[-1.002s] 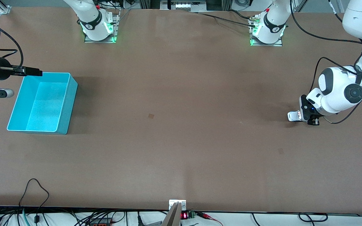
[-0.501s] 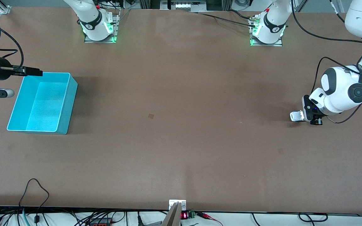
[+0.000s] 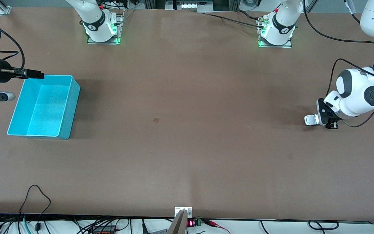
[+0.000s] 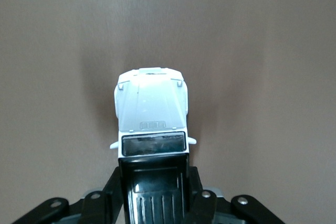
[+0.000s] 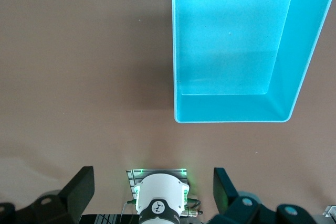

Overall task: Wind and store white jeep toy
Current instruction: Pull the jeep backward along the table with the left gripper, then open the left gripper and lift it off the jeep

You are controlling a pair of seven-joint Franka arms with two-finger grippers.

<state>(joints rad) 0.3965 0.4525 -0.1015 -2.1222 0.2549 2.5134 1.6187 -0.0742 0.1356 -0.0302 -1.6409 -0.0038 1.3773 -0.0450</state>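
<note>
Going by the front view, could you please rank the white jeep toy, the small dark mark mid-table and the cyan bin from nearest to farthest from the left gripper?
1. white jeep toy, clamped in the left gripper
2. small dark mark, mid-table
3. cyan bin, at the right arm's end

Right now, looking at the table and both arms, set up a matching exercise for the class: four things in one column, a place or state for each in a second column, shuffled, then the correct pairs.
Column one:
1. white jeep toy
2. cyan bin
3. left gripper
4. right gripper

Column two:
A. open, waiting above the table beside the bin
B. empty, at the right arm's end of the table
C. on the table at the left arm's end, clamped at its rear
D. shut on the toy

Pairs: 1-C, 2-B, 3-D, 4-A
</note>
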